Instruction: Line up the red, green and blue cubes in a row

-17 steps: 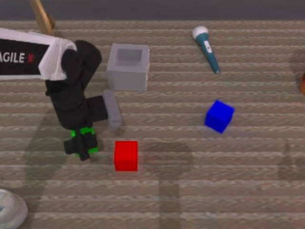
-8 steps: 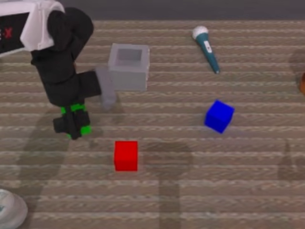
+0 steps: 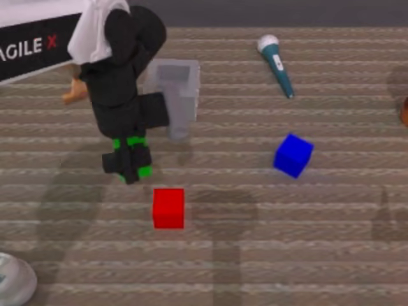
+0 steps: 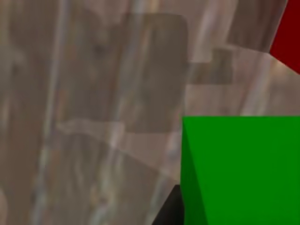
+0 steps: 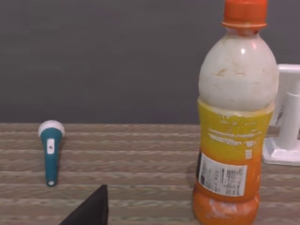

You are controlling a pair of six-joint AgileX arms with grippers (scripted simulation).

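- Our left gripper [image 3: 131, 167] was over the left half of the table [image 3: 306, 242], just beside the far left corner of the red cube [image 3: 168, 208] and not touching it.
- The gripper was closed on the green cube [image 4: 241, 171] — in the top view only small green parts showed between the black fingers, and in the left wrist view the cube filled the picture's corner, with the wooden table below it.
- The red cube lay flat on the table, nearer to us than the grey hollow box [image 3: 177, 95]; our left arm covered a part of this box.
- The blue cube [image 3: 293, 155] stood to the right of the red one, well apart from it, a little farther from us and turned at an angle.
- A teal microphone [image 3: 276, 64] lay at the far side of the table.
- Our right arm was out of the top view — its wrist camera saw an orange bottle [image 5: 234, 117] and the same microphone; whether its fingers were open, we could not tell.
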